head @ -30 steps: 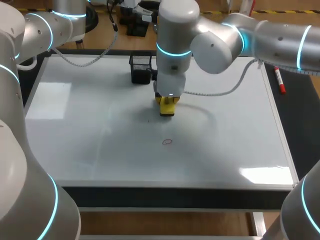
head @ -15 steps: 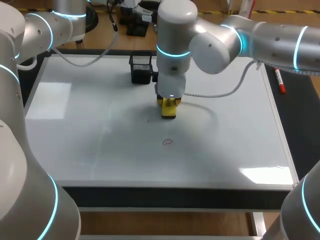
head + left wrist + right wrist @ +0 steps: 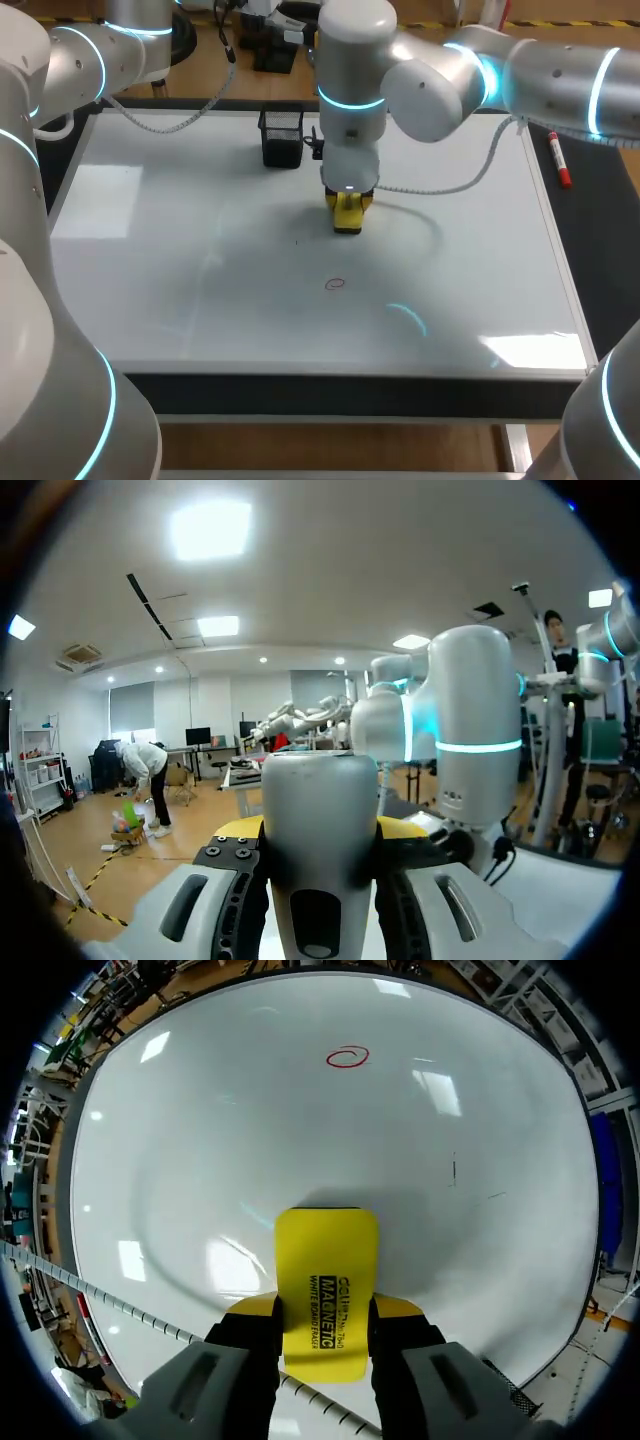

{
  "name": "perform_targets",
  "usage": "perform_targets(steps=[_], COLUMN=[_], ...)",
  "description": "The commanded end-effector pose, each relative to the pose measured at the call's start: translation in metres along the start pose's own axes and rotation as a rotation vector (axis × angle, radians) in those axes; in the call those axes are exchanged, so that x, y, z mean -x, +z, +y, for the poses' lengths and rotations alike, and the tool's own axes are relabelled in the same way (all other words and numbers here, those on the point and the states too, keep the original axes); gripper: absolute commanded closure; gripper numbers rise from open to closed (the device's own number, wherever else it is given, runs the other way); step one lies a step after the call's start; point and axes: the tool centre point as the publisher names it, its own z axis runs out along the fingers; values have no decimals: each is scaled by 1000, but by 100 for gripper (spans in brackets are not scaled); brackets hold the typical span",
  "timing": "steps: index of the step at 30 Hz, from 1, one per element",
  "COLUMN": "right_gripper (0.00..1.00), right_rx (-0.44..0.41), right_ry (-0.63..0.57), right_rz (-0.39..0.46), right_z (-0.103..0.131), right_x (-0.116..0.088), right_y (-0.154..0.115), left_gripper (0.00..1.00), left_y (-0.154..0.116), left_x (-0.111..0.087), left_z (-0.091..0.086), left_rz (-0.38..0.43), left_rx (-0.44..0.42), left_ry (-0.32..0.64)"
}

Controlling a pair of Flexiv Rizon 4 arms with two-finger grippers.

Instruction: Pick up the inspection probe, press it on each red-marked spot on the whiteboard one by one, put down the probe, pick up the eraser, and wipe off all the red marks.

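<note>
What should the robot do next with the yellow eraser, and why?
Probably carry the right gripper, shut on the yellow eraser, back toward me until the eraser covers the red circle. That mark lies nearer me than the eraser on the whiteboard, apart from it and not yet wiped.

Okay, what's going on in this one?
The right gripper holds the yellow eraser over the whiteboard, near its middle. One red circle mark lies nearer me than the eraser, not yet wiped, and I see no others. The left gripper is off to the side, shut on a grey-white tool, possibly the probe. A black mesh holder stands at the board's far side.
</note>
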Motion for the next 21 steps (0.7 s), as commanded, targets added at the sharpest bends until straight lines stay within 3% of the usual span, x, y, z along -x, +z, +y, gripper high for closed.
perform_targets(steps=[1, 21], right_gripper=[100, 100], right_rx=[-6, -40], right_ry=[18, 88], right_rz=[-3, -1], right_z=[-2, -13], right_x=[-21, -64], right_y=[1, -22], left_gripper=[100, 100], left_y=[-3, -3], left_x=[7, 7], left_z=[2, 2], left_rz=[26, 26], left_rx=[-6, -6], left_ry=[-2, -2])
